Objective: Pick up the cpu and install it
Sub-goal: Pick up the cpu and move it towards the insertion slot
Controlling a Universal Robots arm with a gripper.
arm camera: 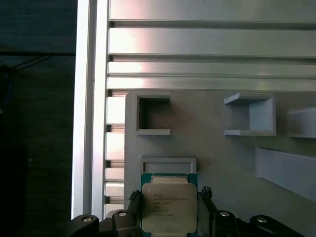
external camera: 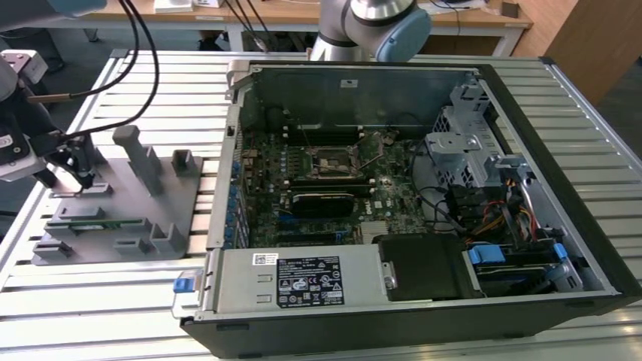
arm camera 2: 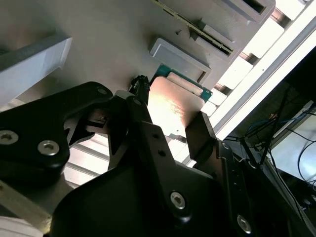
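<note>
This is a robotics lab or test workshop. In the exterior view, a slatted aluminium workbench (external camera: 101, 301) carries an opened computer case (external camera: 351, 90) at the centre, a grey moulded parts fixture (external camera: 110, 203) at the left and a robot arm's base (external camera: 366, 30) at the top edge. Wooden desks (external camera: 301, 13) and trailing black cables (external camera: 146, 45) cross the top of the frame.

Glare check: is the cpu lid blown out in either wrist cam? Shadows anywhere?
Second wrist view: a warm, bright glare spreads over the cpu lid. First wrist view: the cpu is evenly lit with no hotspot, while the table slats show bright reflective bands. Exterior view: the inside of the computer case is darker than the slats around it.
</note>
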